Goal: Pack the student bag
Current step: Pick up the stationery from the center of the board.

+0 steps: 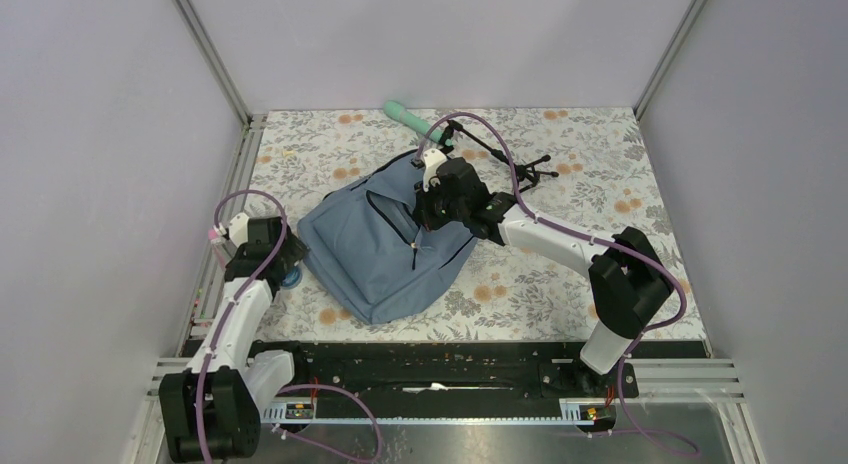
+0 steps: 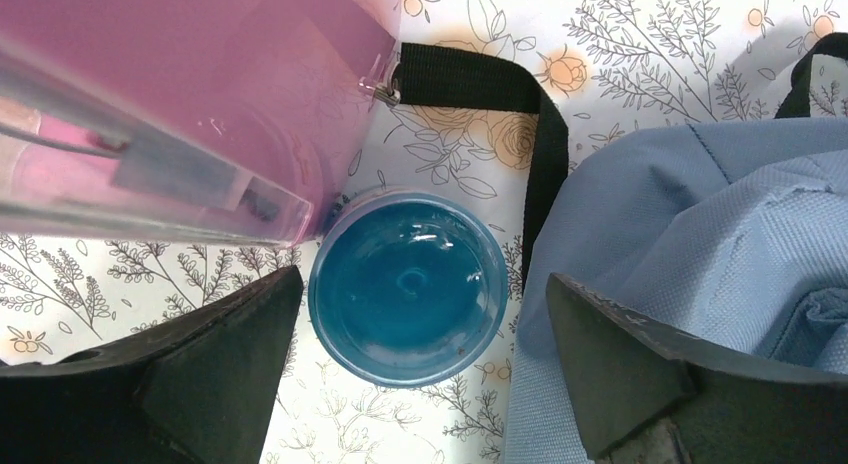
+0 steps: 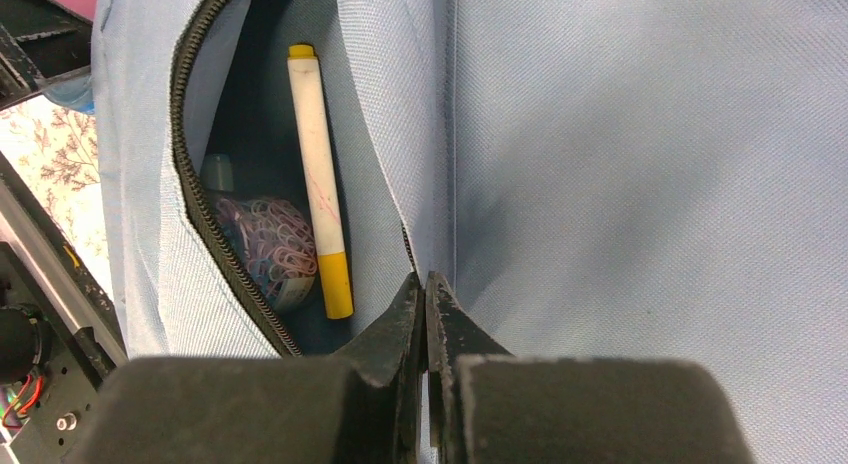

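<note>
A: Wide open, the left claw hangs straight over the blue tub — the bag lies just right of it on the tabletop.

B: And the right claw sits shut at the open pocket edge — tub's round, so I'd say left need only drop.

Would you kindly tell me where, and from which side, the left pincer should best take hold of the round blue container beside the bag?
Take its outer wall on two opposite sides, coming straight down. The round blue container sits circular face up, and the open left pincer stands either side of it. A pink box crowds its upper-left edge.
</note>
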Motion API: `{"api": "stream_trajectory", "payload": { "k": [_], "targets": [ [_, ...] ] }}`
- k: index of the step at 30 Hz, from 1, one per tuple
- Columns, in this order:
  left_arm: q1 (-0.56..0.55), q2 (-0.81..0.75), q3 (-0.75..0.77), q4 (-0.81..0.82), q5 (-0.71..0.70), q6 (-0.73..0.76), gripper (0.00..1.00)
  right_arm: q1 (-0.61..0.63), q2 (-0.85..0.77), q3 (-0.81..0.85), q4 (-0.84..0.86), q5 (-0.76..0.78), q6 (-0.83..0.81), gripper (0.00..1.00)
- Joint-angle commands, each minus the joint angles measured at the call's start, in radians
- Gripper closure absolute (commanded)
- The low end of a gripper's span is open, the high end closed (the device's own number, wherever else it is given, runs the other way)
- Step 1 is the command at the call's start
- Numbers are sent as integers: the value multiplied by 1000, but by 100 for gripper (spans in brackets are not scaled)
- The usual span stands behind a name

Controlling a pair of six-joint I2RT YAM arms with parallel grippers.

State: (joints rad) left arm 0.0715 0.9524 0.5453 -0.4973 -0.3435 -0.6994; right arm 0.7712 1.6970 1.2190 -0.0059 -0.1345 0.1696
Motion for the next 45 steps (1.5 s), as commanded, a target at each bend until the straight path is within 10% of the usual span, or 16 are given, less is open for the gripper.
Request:
{"api": "stream_trajectory", "payload": {
  "k": [1, 5, 14, 23, 28, 33, 45],
  "targets": [
    [9, 15, -9, 72, 10, -2, 7, -9, -59, 8, 45, -31, 13, 100],
    [13, 35, -8, 75, 10, -10, 21, -8, -61, 7, 46, -35, 17, 100],
    [62, 81, -9, 84, 59, -16, 20, -8, -67, 8, 46, -45, 24, 100],
    [74, 52, -24, 107, 106, 4, 59, -9, -81, 2, 47, -48, 32, 99],
    [74, -81, -35, 74, 129, 30, 64, -8, -89, -2, 47, -52, 40, 76],
    [73, -222, 11, -8, 123, 67, 65, -7, -111, -14, 57, -64, 43, 30],
    [74, -422, 157, -117, 305, 229, 71, -8, -267, -83, 78, -52, -2, 22]
  ]
}}
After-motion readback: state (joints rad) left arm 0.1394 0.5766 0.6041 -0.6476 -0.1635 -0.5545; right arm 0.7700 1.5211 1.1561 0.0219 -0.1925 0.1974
